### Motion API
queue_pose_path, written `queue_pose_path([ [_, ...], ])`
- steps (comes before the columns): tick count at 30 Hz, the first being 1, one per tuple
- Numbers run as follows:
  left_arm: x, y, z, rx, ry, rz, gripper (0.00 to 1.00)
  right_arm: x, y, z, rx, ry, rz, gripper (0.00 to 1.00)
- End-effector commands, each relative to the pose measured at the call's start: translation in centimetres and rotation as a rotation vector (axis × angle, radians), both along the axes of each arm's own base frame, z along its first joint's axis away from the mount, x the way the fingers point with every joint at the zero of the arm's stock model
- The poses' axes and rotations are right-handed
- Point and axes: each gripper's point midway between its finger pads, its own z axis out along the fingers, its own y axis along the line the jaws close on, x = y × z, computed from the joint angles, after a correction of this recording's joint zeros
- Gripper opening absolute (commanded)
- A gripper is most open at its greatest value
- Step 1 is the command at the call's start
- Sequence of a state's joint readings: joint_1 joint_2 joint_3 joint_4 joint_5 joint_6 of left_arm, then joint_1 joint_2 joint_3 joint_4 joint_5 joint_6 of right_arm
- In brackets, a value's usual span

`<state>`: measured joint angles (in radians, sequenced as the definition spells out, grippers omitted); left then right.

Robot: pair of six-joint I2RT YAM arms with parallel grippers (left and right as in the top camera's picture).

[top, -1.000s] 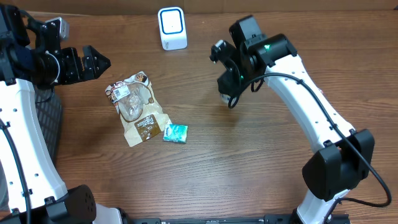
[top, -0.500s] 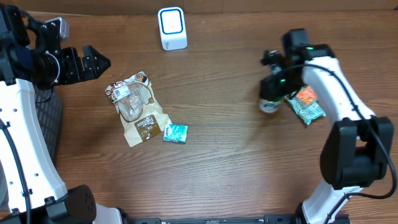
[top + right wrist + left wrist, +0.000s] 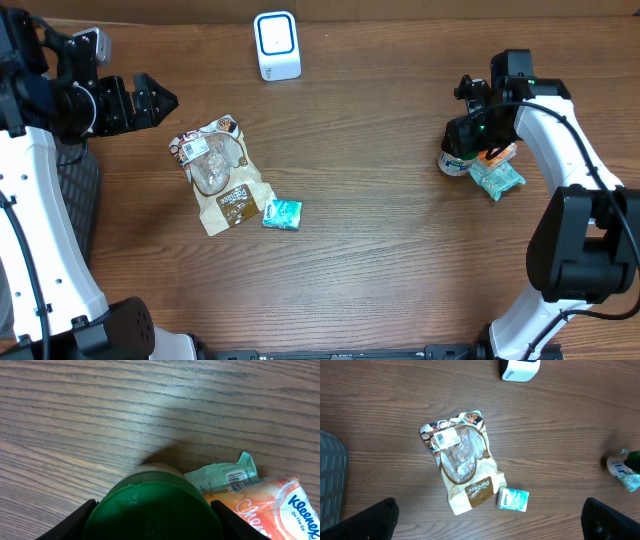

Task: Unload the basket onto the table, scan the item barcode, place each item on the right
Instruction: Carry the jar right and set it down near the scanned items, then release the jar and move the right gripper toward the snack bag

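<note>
The item is a bottle with a green cap (image 3: 155,510) and a white label (image 3: 456,161). My right gripper (image 3: 470,135) is shut on it, one black finger on each side of the cap (image 3: 152,522). It hangs low at the table's right side, beside two tissue packs; whether it touches the wood I cannot tell. The white scanner (image 3: 277,45) stands at the far middle edge, far from the bottle. My left gripper (image 3: 160,100) stays wide open over the left side, its fingers (image 3: 365,520) holding nothing. The bottle also shows at the right edge (image 3: 618,463).
An orange Kleenex pack (image 3: 492,152) and a teal pack (image 3: 497,178) lie against the bottle. A brown snack bag (image 3: 220,175) and a small teal Kleenex pack (image 3: 282,213) lie left of centre. A grey mesh object (image 3: 75,190) sits at the left edge.
My right arm has swung from the middle, near the scanner, to the right side with the bottle and come down beside the tissue packs. The left arm has not moved.
</note>
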<state>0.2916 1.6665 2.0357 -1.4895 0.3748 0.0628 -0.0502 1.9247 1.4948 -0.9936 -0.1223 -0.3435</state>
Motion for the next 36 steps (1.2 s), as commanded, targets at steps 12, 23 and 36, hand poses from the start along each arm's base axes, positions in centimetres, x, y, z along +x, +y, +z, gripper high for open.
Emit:
queue_pose_path([
  [12,-0.1,-0.2,0.8,0.009,-0.031,-0.02,1.0,3.5,0.2,0.7,-0.02,-0.144,-0.019,0.31],
  [23,-0.1,-0.2,0.8,0.009,-0.031,-0.02,1.0,5.3,-0.1,-1.2,-0.028,-0.17,-0.022,0.31],
  [36,-0.1,-0.2,0.8,0.009,-0.031,-0.02,1.0,5.2,-0.1,-0.4,-0.013,-0.123,-0.075,1.0],
])
